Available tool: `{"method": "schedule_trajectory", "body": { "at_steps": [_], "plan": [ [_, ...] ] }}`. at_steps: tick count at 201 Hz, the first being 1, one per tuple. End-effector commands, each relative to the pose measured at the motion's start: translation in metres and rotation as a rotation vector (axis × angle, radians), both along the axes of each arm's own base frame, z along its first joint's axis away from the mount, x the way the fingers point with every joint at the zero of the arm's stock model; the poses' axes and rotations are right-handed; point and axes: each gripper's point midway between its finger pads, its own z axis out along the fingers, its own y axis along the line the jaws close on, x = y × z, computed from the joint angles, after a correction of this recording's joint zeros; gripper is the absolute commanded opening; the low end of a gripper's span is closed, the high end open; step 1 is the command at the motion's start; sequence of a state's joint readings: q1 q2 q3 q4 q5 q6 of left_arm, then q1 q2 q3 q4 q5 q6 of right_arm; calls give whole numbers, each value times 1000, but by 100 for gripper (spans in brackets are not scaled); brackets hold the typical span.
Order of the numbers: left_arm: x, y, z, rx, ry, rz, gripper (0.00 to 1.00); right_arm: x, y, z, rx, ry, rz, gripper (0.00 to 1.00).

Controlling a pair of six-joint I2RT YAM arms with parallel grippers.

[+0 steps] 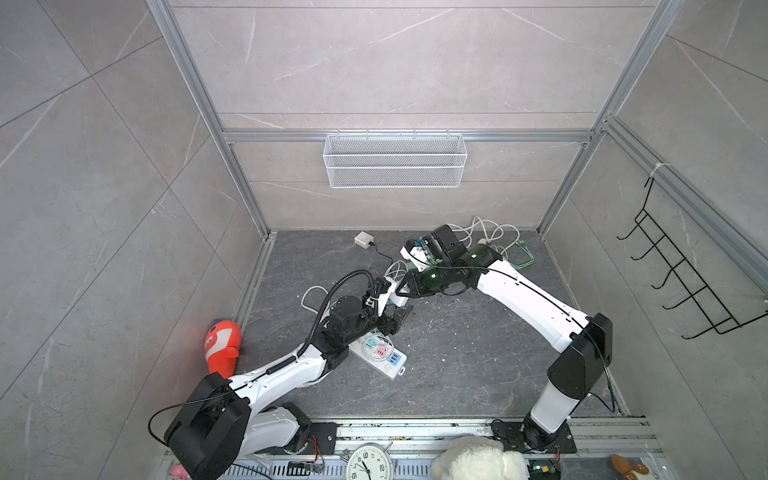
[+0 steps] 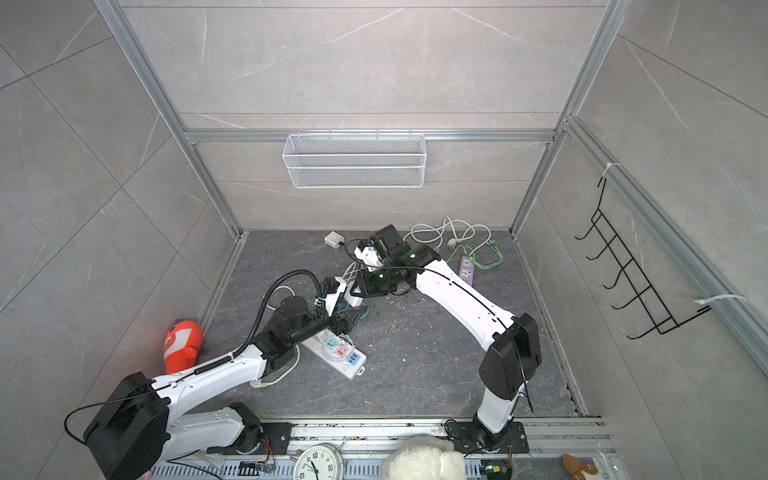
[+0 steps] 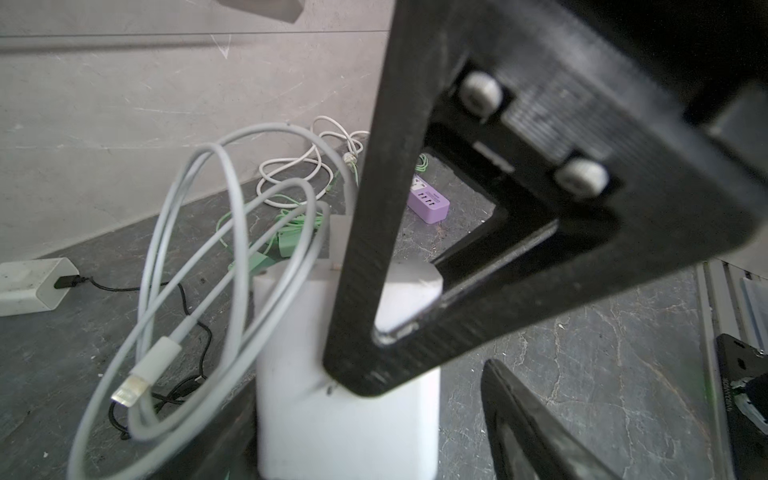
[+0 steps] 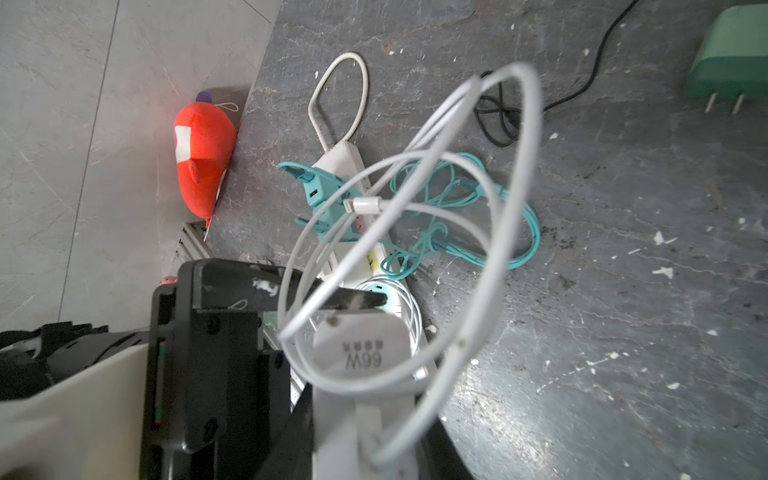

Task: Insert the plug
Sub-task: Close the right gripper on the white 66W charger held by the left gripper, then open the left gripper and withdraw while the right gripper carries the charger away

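The plug (image 4: 361,345) is a white charger block marked 66W, with a white cable (image 4: 515,166) looped around it. My right gripper (image 4: 365,444) is shut on the block and holds it above the floor. In the left wrist view the plug (image 3: 345,424) stands between the fingers of my left gripper (image 3: 374,436), which is open: one finger (image 3: 519,415) stands clear of the block. In both top views the two grippers meet mid-floor, left (image 1: 399,316) (image 2: 349,322) and right (image 1: 409,287) (image 2: 361,291). A white power strip (image 1: 378,357) (image 2: 336,353) lies just in front of them.
A teal charger (image 4: 320,195) with its teal cable lies on the strip. An orange plush (image 1: 222,345) lies by the left wall. A purple power strip (image 2: 467,270) and tangled cables sit at the back right. A white adapter (image 1: 363,240) lies at the back, and a wire basket (image 1: 395,160) hangs on the back wall.
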State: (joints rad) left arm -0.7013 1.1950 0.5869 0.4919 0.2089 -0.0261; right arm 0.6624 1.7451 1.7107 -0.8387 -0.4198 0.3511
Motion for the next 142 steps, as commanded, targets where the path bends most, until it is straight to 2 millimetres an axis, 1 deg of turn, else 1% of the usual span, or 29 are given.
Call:
{"method": "schedule_trajectory", "body": {
  "at_steps": [1,14,26,36,56,74,90,118,135,142],
  "plan": [
    [-15,-4,25,-3,-26,-79,78,24,-16,23,-11,-86,-95,12],
    [-20,-2,23,15,-1,-83,79,31,-26,22,-19,-77,-119,12],
    [-22,5,19,34,16,-63,78,37,-38,19,-32,-75,-141,12],
    [-24,11,16,50,27,-45,79,39,-48,16,-47,-70,-155,11],
    [-28,26,11,79,39,7,78,37,-68,9,-67,-59,-179,11],
    [-32,40,7,118,33,49,78,29,-80,3,-81,-54,-185,12],
    [-27,60,7,147,19,151,78,21,-87,-5,-108,-44,-180,12],
    [-24,93,16,133,-1,313,78,7,-92,-19,-120,-22,-164,12],
    [-29,107,21,98,2,364,77,-4,-95,-31,-121,9,-153,12],
    [-32,111,23,86,9,375,77,-7,-94,-33,-107,12,-147,12]
  ]
}}
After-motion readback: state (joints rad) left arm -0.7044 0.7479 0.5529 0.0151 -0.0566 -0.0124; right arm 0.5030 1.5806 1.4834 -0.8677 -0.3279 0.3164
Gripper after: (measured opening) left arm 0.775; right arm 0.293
